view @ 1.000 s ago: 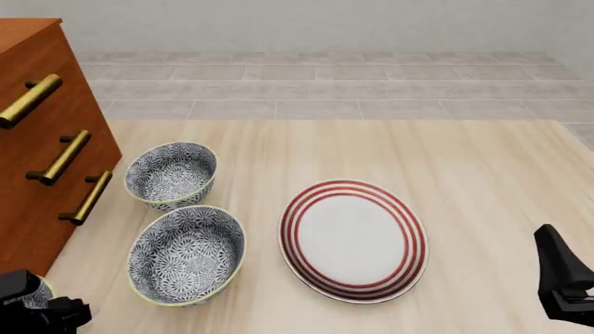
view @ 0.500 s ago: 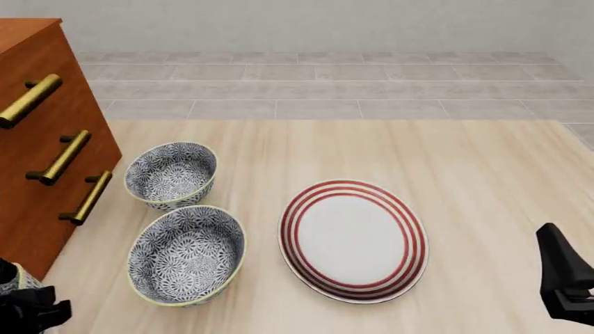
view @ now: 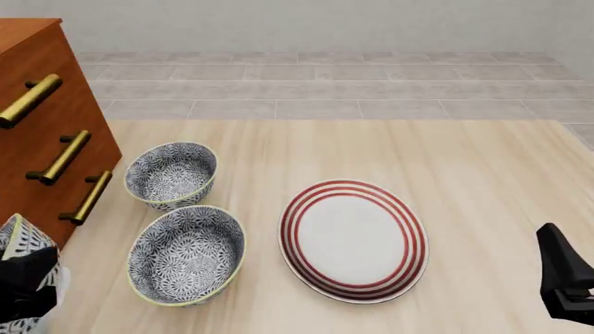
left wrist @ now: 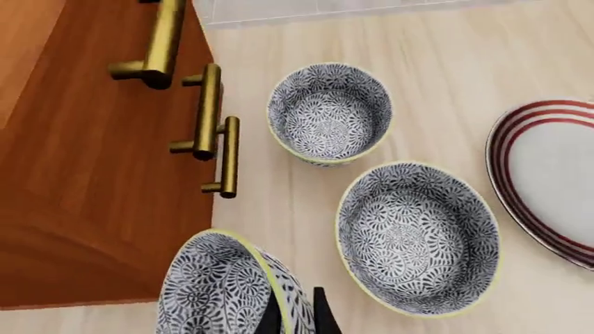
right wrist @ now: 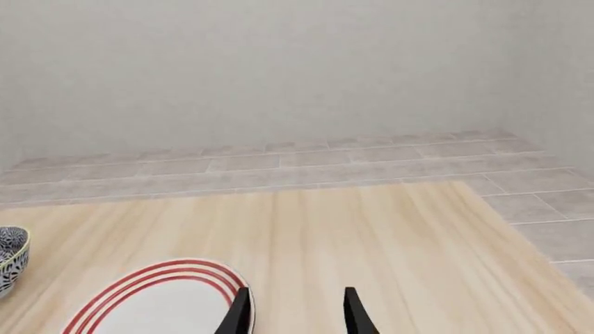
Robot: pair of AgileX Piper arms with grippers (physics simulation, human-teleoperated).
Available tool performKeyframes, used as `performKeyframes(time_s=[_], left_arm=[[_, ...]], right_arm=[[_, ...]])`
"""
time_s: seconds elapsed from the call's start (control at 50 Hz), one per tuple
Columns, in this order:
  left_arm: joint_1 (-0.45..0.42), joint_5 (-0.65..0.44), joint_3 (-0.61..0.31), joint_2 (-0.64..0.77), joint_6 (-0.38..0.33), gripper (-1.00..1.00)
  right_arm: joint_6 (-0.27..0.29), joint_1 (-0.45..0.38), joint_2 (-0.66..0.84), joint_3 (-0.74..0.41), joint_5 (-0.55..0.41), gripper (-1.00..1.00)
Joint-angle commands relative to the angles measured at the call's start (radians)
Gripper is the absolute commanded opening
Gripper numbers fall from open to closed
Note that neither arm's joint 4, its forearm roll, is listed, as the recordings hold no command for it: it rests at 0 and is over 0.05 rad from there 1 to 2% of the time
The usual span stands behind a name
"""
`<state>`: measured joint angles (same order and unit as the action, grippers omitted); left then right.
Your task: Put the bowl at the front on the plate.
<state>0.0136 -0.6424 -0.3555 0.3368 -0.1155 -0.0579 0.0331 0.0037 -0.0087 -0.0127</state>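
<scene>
1. Holding the bowl (view: 21, 275) in my left gripper (left wrist: 299, 314): in the left wrist view the jaws are pinching its wall, one finger on each side of the rim, with the bowl tipped on edge.
2. Judging it as lifted off the tabletop (view: 399, 153); the front view is showing it at the near left corner, beside the wooden drawer unit (view: 42, 139), partly cut off by the frame edge.
3. Counting the pick-up as done; the carry and the placing are what I am still owing.
4. Seeing the plate (view: 352, 239) lying bare, well apart from the held bowl, with nothing on it.
5. Noting the middle bowl (view: 186, 254) sitting between my bowl and the plate, and the far bowl (view: 171, 174) just behind it; I am guessing the carry is needing height to pass over the middle one.
6. Keeping the right gripper (right wrist: 295, 313) idle near the plate's edge, its jaws spread and holding nothing.
</scene>
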Motion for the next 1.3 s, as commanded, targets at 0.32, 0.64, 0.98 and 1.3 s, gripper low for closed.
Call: performKeyframes(time_s=[0.32,0.64,0.98,1.3], left_arm=[[-0.238,0.112,-0.211,0.024,-0.169,-1.00],[-0.385,0.286,-0.146,0.098,-0.374,-1.00],[-0.536,0.341,-0.176,0.190,-0.495,-1.00],[-0.691,0.312,-0.287,0.311,-0.566,-1.00]], right_arm=[[0.001,-0.002,-0.002,0.003,0.004,1.00],[0.001,-0.001,-0.001,0.006,0.007,1.00],[0.002,0.000,-0.002,0.001,0.004,1.00],[0.003,-0.002,-0.001,0.005,0.006,1.00]])
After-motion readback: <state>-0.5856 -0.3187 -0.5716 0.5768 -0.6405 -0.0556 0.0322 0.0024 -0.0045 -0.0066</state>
